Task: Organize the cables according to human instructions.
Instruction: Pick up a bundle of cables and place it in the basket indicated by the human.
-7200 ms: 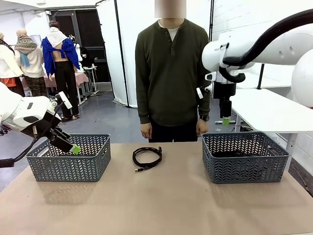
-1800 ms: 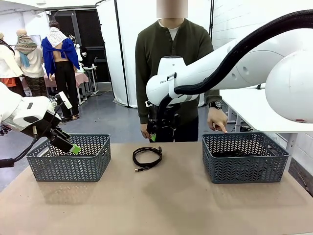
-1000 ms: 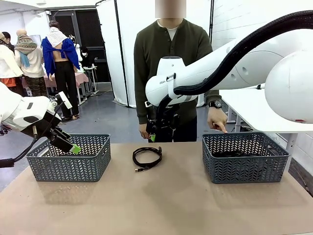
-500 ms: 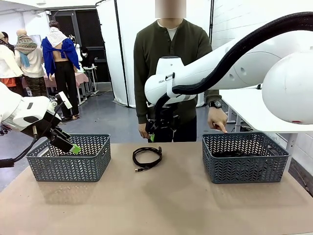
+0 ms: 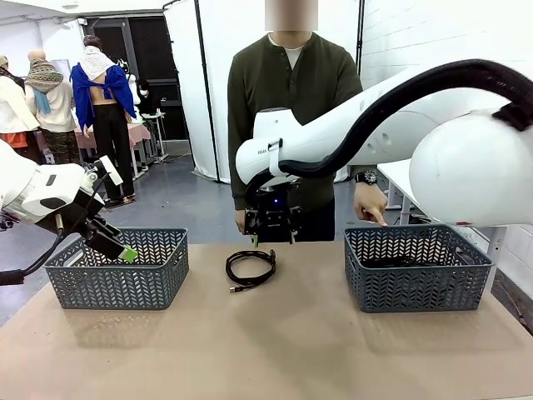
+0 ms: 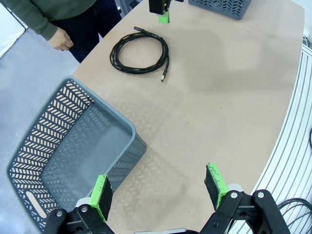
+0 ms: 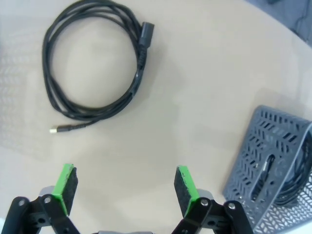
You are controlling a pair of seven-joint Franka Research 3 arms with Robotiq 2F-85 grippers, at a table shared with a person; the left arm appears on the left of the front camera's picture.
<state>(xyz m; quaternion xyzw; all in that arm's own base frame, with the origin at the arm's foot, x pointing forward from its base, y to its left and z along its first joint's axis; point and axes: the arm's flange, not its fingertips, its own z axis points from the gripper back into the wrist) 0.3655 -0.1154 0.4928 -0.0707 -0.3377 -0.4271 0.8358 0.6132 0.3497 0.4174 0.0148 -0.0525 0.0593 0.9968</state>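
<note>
Right hand (image 5: 272,239): held above the desk at its middle, just to the right of the loose cable; fingers are spread wide and nothing is gripped, as seen in its wrist view (image 7: 124,190).
Left hand (image 6: 158,189): poised over the near left corner of the left basket; green pads are spread apart, nothing between them. In the front view it is seen at (image 5: 125,252).
Loose cable (image 5: 250,268): one black coiled loop is laid flat on the desk, between the two baskets, plug ends free. It is also seen at (image 7: 92,63) and (image 6: 140,50).
Right basket (image 5: 416,268): grey lattice, placed on the desk's right side; dark coiled cable (image 7: 280,180) is seen inside; the count cannot be told.
Left basket (image 5: 117,268): grey lattice, placed on the desk's left side; its visible floor is bare in the left wrist view (image 6: 73,156).
Person (image 5: 291,125): stood at the far edge of the desk; one hand (image 5: 371,204) is pointed down with the index finger towards the right basket; the other hand (image 6: 61,39) is hung by the side.
Desk (image 5: 275,350): brown surface.
</note>
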